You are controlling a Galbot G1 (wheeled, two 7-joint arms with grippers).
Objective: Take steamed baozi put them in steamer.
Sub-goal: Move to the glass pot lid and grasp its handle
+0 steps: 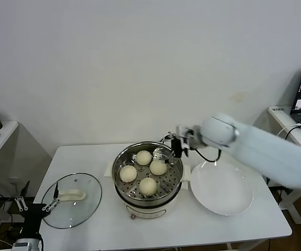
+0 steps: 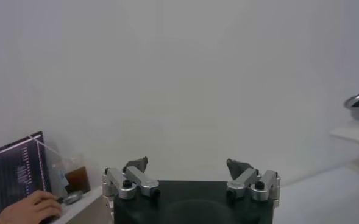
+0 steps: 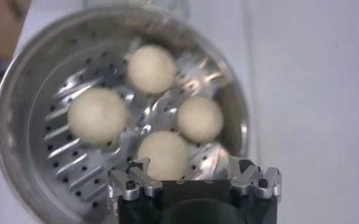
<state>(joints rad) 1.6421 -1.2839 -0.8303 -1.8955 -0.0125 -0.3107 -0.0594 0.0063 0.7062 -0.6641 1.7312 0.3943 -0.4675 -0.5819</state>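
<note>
Over the steamer (image 1: 148, 175): right gripper (image 1: 177, 145) at the far right rim, jaws spread wide, nothing held. Inside, on the perforated tray: all four steamed baozi (image 3: 163, 152), none left on the white plate (image 1: 222, 188). Left gripper (image 2: 191, 176) raised at the table's left side, jaws apart, empty. Likely risks: clipping the rim on withdrawal; nudging the nearest bun.

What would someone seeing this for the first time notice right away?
Four steamed baozi sit together on the perforated floor of the shiny steamer at the middle of the white table. The right tool hovers open over the steamer's far rim, holding nothing. An empty white plate lies to the steamer's right, and a glass lid lies to its left.
</note>
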